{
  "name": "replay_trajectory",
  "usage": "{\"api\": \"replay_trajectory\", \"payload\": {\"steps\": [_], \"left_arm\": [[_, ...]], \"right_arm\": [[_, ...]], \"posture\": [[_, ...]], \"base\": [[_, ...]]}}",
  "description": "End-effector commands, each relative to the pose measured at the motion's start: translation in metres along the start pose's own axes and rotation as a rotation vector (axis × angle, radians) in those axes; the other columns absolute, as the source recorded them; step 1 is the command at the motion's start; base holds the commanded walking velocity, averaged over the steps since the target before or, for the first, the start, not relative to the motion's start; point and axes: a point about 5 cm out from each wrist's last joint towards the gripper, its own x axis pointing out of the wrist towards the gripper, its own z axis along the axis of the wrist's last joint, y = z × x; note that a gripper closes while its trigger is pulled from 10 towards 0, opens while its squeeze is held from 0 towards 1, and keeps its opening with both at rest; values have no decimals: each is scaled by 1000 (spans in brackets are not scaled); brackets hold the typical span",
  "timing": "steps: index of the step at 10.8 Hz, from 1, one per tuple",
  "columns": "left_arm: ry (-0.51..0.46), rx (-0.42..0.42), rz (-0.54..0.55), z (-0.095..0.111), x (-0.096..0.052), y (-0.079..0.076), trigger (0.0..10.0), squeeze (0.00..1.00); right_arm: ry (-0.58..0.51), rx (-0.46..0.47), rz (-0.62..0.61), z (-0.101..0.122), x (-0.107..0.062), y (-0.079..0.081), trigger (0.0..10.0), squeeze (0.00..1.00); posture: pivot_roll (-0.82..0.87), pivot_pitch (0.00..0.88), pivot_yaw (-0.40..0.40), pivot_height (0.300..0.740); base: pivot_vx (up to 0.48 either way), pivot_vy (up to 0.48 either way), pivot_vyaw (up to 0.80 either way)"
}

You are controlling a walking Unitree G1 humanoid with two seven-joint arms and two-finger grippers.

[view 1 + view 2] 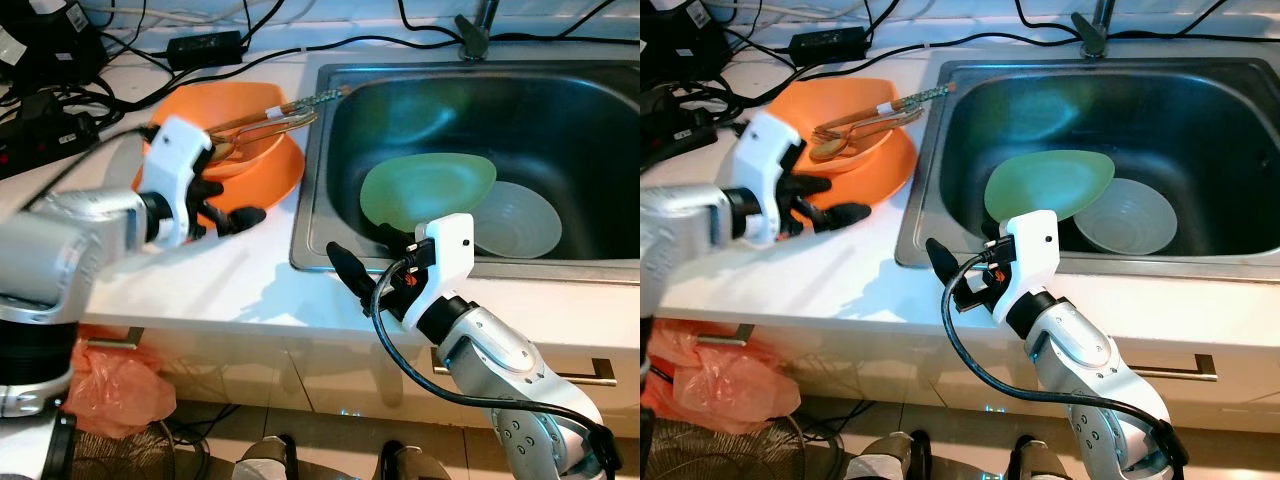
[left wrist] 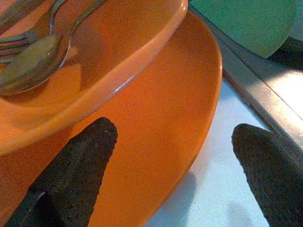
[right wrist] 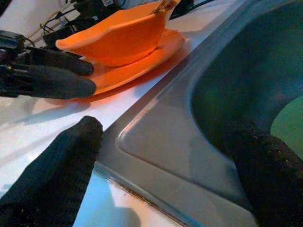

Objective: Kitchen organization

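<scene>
At the counter's (image 1: 200, 290) front, a strip of bare white runs between the orange plate (image 1: 275, 175) and the sink's (image 1: 312, 200) steel rim. The left gripper (image 1: 232, 205) hovers at the plate's near edge, fingers spread and holding nothing; one finger (image 2: 78, 165) lies over the plate's rim, though contact is hard to judge. An orange bowl (image 1: 225, 110) sits on the plate, with a spoon (image 2: 28, 64) and fork (image 2: 14, 45) in it. The right gripper (image 1: 365, 262) hangs over the sink's front corner, fingers wide and empty. In the basin — a green plate (image 1: 425, 190) leaning over a pale bowl (image 1: 520, 220). Black cables (image 1: 60, 110) crowd the counter's back.
</scene>
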Motion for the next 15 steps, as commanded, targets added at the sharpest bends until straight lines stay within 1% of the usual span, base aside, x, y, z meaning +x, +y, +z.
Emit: {"api": "replay_trajectory", "payload": {"steps": [1,2,3,4,5,6,7,8,10,12,13,14,15], "left_arm": [[17,2,2,-7,3,1,10000,0],[19,14,-10,-15,8,-1,10000,0],[36,6,-2,-29,13,2,10000,0],[37,-20,-26,-37,16,2,10000,0],[46,-22,-36,-40,17,3,10000,0],[52,-36,-93,-43,18,-1,10000,0],[38,-33,-159,-44,19,-6,10000,0],[13,-1,-228,-40,17,-12,10000,0],[24,16,-299,-40,12,-19,10000,0],[48,20,-322,-44,9,-20,10000,0],[65,-4,-337,-46,6,-20,10000,0],[68,16,-370,-44,3,-24,10000,0],[66,16,-368,-43,2,-24,10000,0]], "right_arm": [[10,1,7,-2,0,0,10000,43],[11,-1,6,-2,0,0,10000,47],[12,-6,3,-1,-1,-1,10000,43],[12,-10,3,-1,-2,-2,10000,43],[12,-12,3,-1,-2,-2,10000,43],[13,-15,3,0,-2,-3,10000,43],[13,-16,4,0,-2,-3,10000,43],[12,-16,6,0,-1,-2,10000,39],[15,-15,7,0,-2,-2,10000,43],[16,-16,9,0,-1,-2,10000,43],[17,-15,9,0,-1,-2,10000,43],[18,-14,10,-1,-1,-2,10000,43],[19,-13,10,-1,-1,-2,10000,43]], "posture": [[69,140,101,740],[69,140,101,740],[53,135,96,740],[51,133,92,740],[51,133,92,740],[49,130,91,740],[47,128,92,740],[47,129,91,740],[47,130,89,740],[51,133,87,740],[51,133,87,740],[53,133,89,740],[53,133,89,740]], "base": [[0,0,0],[0,0,0],[0,0,0],[0,0,0],[0,0,0],[0,0,0],[0,0,0],[0,0,0],[0,0,0],[0,0,0],[0,0,0],[0,0,0],[0,0,0]]}}
